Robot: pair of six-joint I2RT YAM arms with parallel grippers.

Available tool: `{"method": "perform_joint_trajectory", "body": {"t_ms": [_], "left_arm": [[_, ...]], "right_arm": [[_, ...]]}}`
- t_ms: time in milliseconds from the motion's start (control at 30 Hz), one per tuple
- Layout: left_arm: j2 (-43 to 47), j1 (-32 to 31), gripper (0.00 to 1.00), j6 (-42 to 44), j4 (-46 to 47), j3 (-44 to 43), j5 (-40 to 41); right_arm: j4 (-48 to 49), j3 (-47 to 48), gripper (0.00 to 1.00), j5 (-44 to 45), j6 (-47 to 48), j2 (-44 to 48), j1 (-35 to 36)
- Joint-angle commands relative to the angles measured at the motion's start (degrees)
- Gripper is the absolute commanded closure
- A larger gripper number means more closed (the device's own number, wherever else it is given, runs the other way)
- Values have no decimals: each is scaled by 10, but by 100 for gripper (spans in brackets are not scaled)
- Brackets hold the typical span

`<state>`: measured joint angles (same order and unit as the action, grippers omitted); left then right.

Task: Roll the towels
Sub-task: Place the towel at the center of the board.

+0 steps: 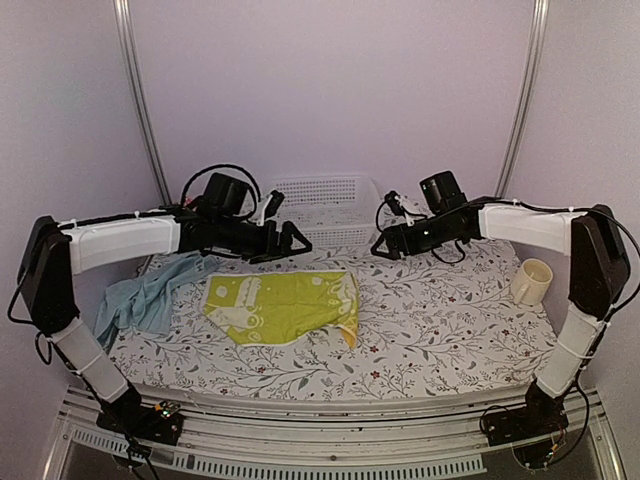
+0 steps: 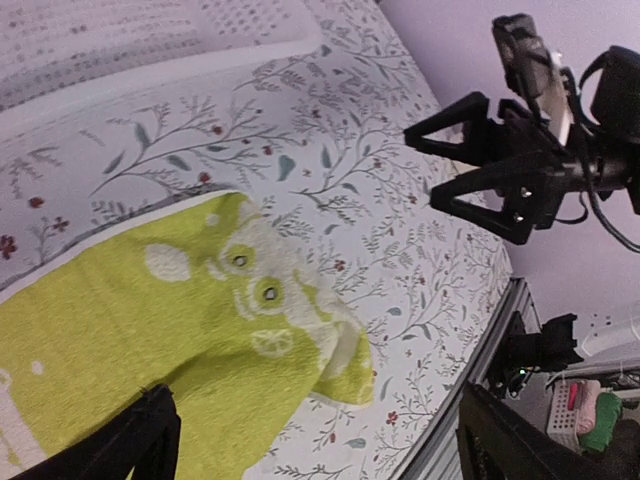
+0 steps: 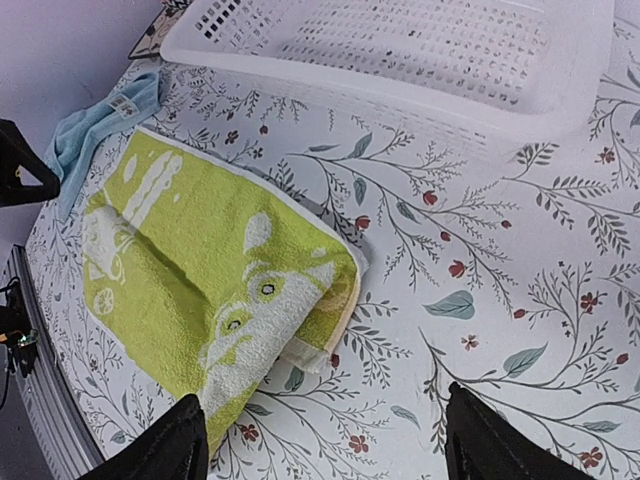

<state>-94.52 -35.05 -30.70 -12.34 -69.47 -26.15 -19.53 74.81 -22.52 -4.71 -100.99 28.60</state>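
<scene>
Floral cloth [image 1: 450, 320] beneath lilac walls [image 1: 330, 90] bears yellow-green towel [image 1: 285, 305], blue towel [image 1: 150, 295], basket [image 1: 330, 190].

Wall [image 1: 330, 90]: showing pale lilac, evenly lit
Poles [image 1: 142, 100]: rising at both back corners
Table [image 1: 450, 330]: wearing floral cover

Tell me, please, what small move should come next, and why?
Probably lower the left end effector to the left edge of the green towel and grip there: this one and the right end effector both hover open and empty, and the towel lies spread, unrolled.
</scene>
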Motion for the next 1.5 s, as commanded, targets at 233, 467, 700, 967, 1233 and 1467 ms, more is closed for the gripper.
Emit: {"method": "perform_joint_trajectory", "body": {"t_ms": [233, 467, 700, 967, 1233, 1467], "left_arm": [[4, 82, 4, -3, -86, 82, 188], [-16, 96, 3, 1, -91, 84, 228], [-21, 113, 3, 14, -103, 87, 247], [-24, 136, 3, 21, -103, 94, 254], [-30, 148, 3, 26, -102, 99, 257], [-29, 154, 3, 27, -98, 107, 261]], "right_arm": [[-35, 9, 22, 7, -60, -83, 21], [-42, 22, 24, 17, -71, -123, 42], [-47, 47, 33, 28, -74, -165, 59], [-62, 81, 37, 53, -67, -208, 77], [-75, 97, 51, 57, -65, -232, 90], [-80, 94, 61, 64, -64, -235, 104]]}}
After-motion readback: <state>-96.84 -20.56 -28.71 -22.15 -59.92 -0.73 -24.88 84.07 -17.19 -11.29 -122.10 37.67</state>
